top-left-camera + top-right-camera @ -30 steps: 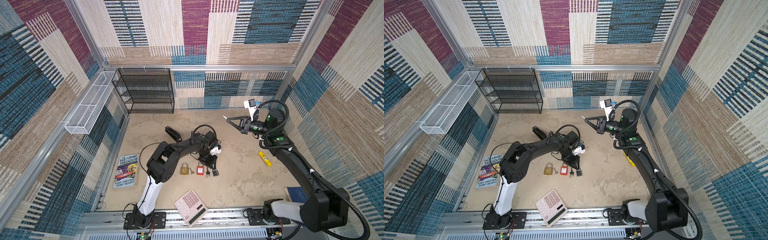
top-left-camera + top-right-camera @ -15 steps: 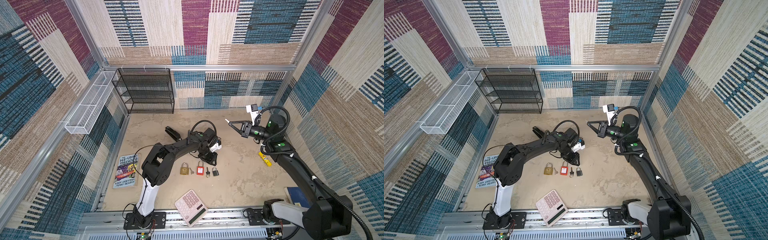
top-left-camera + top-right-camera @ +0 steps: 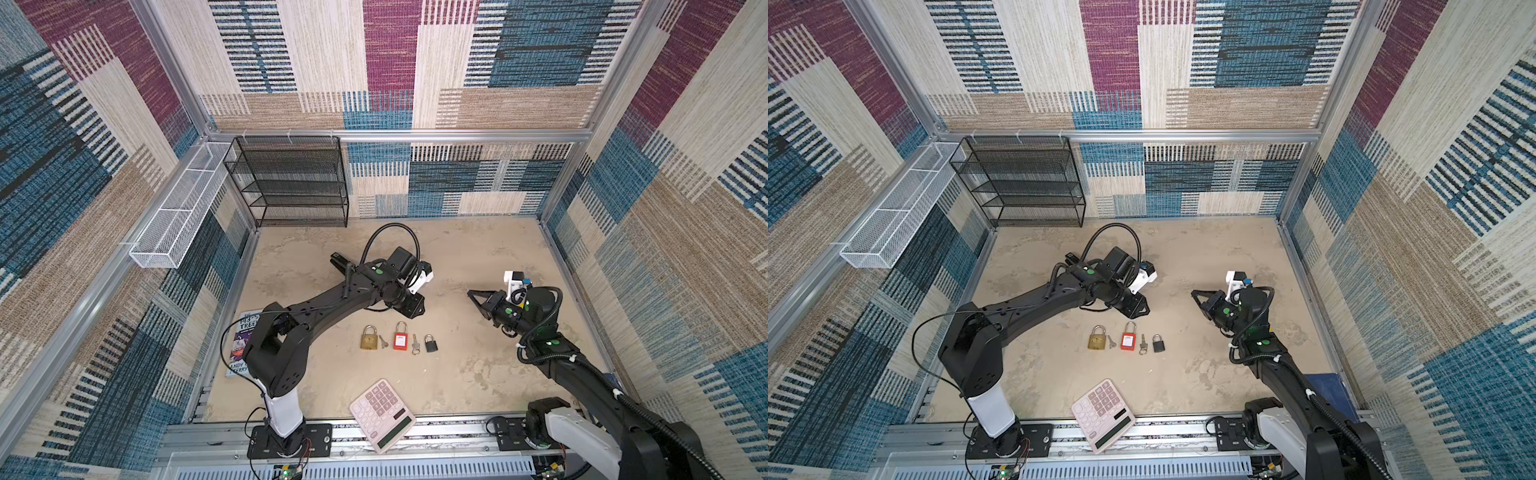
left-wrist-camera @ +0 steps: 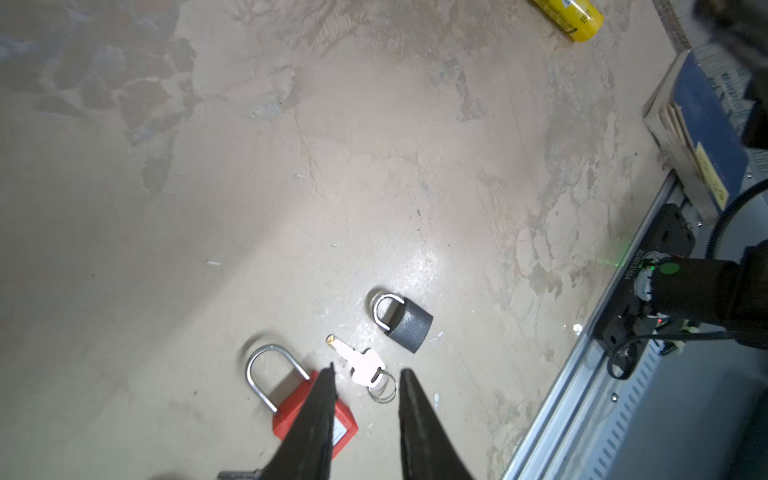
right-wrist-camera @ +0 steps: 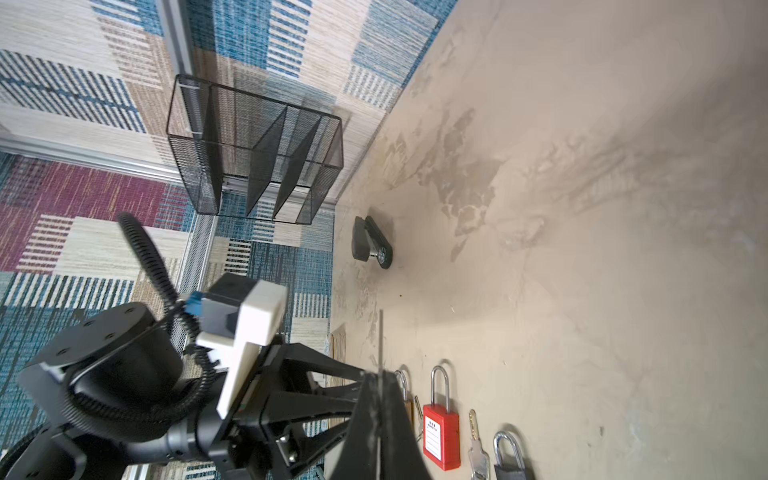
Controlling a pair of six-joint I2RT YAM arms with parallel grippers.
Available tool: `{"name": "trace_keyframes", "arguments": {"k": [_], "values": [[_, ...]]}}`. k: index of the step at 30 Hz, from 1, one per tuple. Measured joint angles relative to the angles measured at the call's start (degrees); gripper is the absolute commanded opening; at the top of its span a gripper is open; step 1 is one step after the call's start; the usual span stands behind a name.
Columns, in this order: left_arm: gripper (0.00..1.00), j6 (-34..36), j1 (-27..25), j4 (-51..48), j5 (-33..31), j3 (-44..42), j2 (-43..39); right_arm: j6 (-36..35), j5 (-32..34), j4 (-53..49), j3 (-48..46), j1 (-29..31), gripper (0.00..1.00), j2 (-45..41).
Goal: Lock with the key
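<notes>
Backing-off step, probably: left gripper has jaws apart over the key, next it should keep drawing back; right gripper has jaws together.

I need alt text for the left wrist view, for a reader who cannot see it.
The left gripper, jaws slightly apart and empty, points at a silver key lying on the beige table between a red padlock and a black padlock. A yellow object and a blue book lie farther off.
</notes>
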Motion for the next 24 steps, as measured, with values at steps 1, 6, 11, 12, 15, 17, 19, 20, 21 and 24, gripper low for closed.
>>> {"name": "trace_keyframes", "arguments": {"k": [1,6,11,12,15,17,19,20,21,24], "values": [[0.30,0.00,0.02,0.09,-0.22,-0.44,-0.72,1.03,0.92,-0.02,-0.96,0.83,0.00,0.00],[0.30,-0.04,0.15,0.72,-1.44,-1.27,-2.93,5.99,3.80,0.33,-4.72,4.92,0.00,0.31],[0.30,-0.04,0.15,0.68,-2.86,-1.27,-4.39,9.86,5.25,0.98,-7.26,7.56,0.00,2.84],[0.30,-0.04,0.17,0.68,-2.91,-1.27,-4.59,10.27,5.35,1.22,-7.34,8.20,0.00,3.54],[0.30,-0.04,0.17,0.66,-2.95,-1.27,-4.68,11.50,5.62,2.27,-7.72,9.88,0.00,5.29],[0.30,-0.07,0.22,0.66,-2.95,-1.27,-4.68,12.31,5.68,2.36,-7.76,10.71,0.00,6.29],[0.30,-0.11,0.26,0.63,-2.95,-1.27,-4.68,12.76,5.88,2.64,-7.76,11.45,0.00,7.37],[0.30,-0.17,0.26,0.63,-2.95,-1.27,-4.68,13.11,6.45,2.67,-7.76,11.87,0.00,7.91],[0.30,-0.17,0.26,0.63,-2.95,-1.27,-4.68,13.44,6.54,2.71,-7.76,12.33,0.00,8.44],[0.30,-0.20,0.26,0.63,-2.95,-1.31,-4.70,14.38,6.71,2.84,-7.76,14.10,0.00,9.84]]}}
